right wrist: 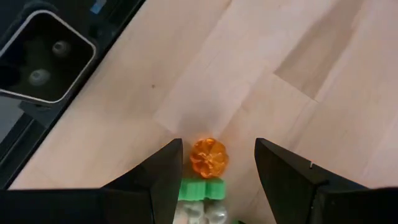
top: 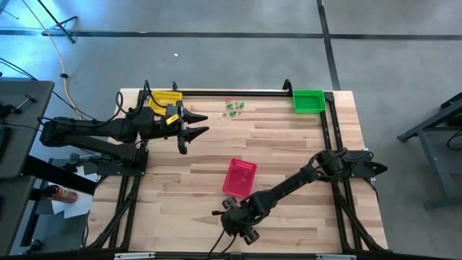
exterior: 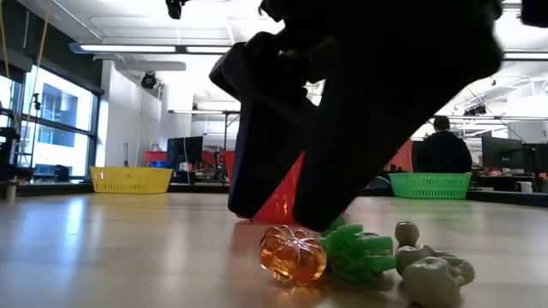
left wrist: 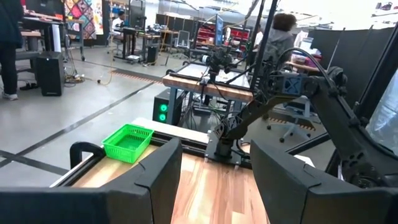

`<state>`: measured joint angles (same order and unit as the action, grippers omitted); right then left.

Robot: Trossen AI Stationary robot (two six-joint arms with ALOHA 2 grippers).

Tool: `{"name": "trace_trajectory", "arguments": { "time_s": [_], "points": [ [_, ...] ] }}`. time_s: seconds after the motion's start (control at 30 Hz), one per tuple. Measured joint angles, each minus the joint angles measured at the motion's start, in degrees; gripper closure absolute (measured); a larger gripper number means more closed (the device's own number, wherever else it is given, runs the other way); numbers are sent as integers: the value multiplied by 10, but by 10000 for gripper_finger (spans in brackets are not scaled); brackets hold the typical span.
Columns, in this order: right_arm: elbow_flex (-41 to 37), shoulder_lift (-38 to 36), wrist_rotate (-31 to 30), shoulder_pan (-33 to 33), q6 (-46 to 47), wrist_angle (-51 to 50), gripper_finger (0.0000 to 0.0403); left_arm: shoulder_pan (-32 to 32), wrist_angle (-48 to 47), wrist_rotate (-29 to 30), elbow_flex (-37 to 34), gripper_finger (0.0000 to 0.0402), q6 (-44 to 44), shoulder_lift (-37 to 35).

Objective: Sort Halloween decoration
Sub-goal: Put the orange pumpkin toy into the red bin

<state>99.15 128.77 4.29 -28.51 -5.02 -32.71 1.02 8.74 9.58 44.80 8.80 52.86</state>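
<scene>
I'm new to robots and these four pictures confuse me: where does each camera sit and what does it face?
High: overhead, facing down on table and both arms.
Low: table level, facing the orange pumpkin; right gripper looms above.
Left wrist: on the left arm, facing the green basket past open fingers.
Right wrist: facing down on the pumpkin.
Shared: pumpkin in low and right wrist.

Bright overhead ceiling lights, backlit dark silhouette in low view, soft shadows, blurred background
</scene>
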Motion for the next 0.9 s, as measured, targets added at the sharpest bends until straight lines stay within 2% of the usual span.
{"name": "trace_trajectory", "arguments": {
  "time_s": [0.27,0.53,0.9],
  "points": [
    [-11,10,1,0,-4,9,206,0,-2,0,0,220,0,0],
    [-16,11,-38,0,-10,10,206,0,-8,0,0,220,0,0],
    [-14,23,-39,-7,-7,27,206,1,-17,0,0,220,0,0]
  ]
}}
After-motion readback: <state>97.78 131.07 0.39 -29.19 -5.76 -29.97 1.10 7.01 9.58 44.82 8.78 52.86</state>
